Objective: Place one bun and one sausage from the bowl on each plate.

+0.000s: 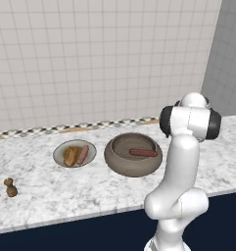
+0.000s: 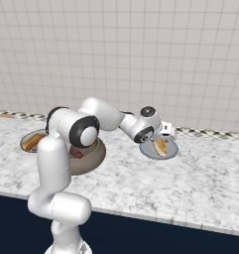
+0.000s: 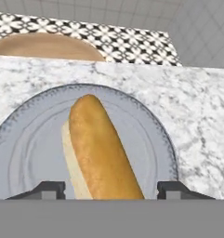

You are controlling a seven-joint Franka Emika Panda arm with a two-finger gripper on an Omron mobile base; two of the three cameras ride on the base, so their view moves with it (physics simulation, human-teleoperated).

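On the far left of the tabletop [image 1: 51, 188] stand two small brown shakers [image 1: 11, 187], well apart from the end effector. Next comes the pale grey plate [image 1: 74, 153], flat, round and grey-rimmed, carrying a golden bun [image 1: 70, 156] and a pinkish-red sausage [image 1: 83, 154] side by side, touching. Just to its right sits the bowl [image 1: 133, 154], deep, round and dull brown-grey, with fine rings inside and much taller than the plate. One dark red sausage [image 1: 143, 153] lies across its inside.

In the right base view the arm reaches over the bowl [image 2: 93, 158] toward the right, and the end effector [image 2: 166, 130] hangs just above the far edge of the bluish plate [image 2: 169, 152]. This plate is flat, plain blue-grey with a faintly darker rim. On it lies a second bun [image 2: 161, 147].

In the hand view that bun [image 3: 102, 149] is long and golden-brown on top, with a pale cream cut side along its left, running from near the plate's far rim down between the two finger tips. The bluish plate [image 3: 146, 125] lies directly beneath the end effector [image 3: 111, 190], whose tips stand wide, one on each side of the bun, clear of it. Beyond the plate, a patterned tile strip [image 3: 127, 44] runs along the wall.
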